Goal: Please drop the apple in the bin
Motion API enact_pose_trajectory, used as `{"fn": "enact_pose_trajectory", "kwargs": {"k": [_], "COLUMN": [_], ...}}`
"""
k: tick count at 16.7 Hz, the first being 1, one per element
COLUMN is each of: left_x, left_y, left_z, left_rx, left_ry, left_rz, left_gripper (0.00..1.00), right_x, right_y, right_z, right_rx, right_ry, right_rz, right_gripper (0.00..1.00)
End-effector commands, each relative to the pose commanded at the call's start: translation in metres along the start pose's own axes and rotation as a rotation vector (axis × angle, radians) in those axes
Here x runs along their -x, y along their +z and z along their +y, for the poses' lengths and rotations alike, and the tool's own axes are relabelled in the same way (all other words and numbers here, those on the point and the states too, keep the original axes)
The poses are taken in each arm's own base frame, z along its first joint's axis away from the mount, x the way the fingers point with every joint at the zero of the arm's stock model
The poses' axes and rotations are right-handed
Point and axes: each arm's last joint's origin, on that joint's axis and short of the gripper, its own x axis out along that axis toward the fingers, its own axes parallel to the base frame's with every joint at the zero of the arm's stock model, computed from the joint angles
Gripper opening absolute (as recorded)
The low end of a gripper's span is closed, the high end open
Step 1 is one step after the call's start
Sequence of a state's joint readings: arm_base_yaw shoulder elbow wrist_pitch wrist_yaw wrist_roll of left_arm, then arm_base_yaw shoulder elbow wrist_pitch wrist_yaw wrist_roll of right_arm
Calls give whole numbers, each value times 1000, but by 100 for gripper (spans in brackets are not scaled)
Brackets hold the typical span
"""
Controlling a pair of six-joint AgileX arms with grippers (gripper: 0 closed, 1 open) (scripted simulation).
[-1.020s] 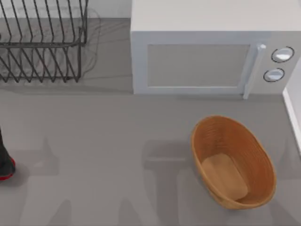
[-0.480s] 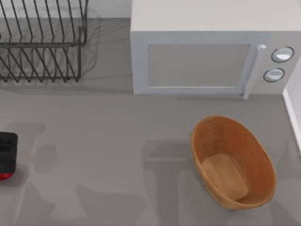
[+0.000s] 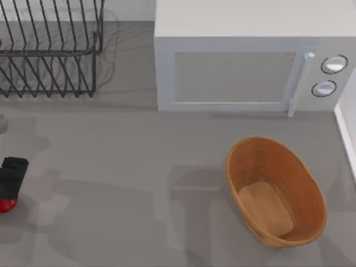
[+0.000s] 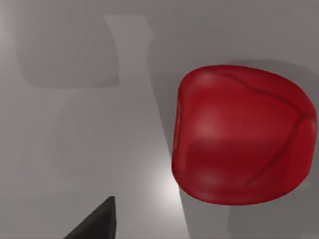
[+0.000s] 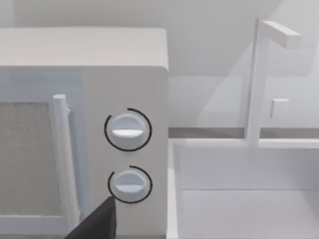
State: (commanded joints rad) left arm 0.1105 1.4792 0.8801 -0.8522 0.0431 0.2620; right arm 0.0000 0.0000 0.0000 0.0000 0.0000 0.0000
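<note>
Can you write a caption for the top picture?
Left gripper over the apple at the table's left edge, bin far right.

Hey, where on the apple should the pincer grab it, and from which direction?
Probably straight down from above, closing across the widest middle of the apple. It is a smooth, rounded fruit resting on the table at the top view's far left edge, with the left pincer right beside it.

Apple (image 3: 5, 206) far left; bin (image 3: 275, 192) right.
</note>
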Motion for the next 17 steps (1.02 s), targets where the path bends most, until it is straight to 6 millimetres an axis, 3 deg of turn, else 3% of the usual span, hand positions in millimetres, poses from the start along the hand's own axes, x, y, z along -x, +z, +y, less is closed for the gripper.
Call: {"fn": "enact_pose_trajectory", "kwargs": {"k": [3, 9, 17], "left_x": [0, 0, -62], "left_y": [14, 15, 14], "left_z": [6, 6, 6], "left_rx": [-10, -14, -11], "left_ry": [-15, -15, -14], "left_rz": [45, 47, 43], "left_gripper": [100, 100, 100], "right_x": [0, 0, 0], "right_y": [0, 0, 0], "right_z": [0, 0, 0], "right_rx": [0, 0, 0], "right_ry": [0, 0, 0], "right_rz": [0, 0, 0], "right_gripper": [100, 100, 100]}}
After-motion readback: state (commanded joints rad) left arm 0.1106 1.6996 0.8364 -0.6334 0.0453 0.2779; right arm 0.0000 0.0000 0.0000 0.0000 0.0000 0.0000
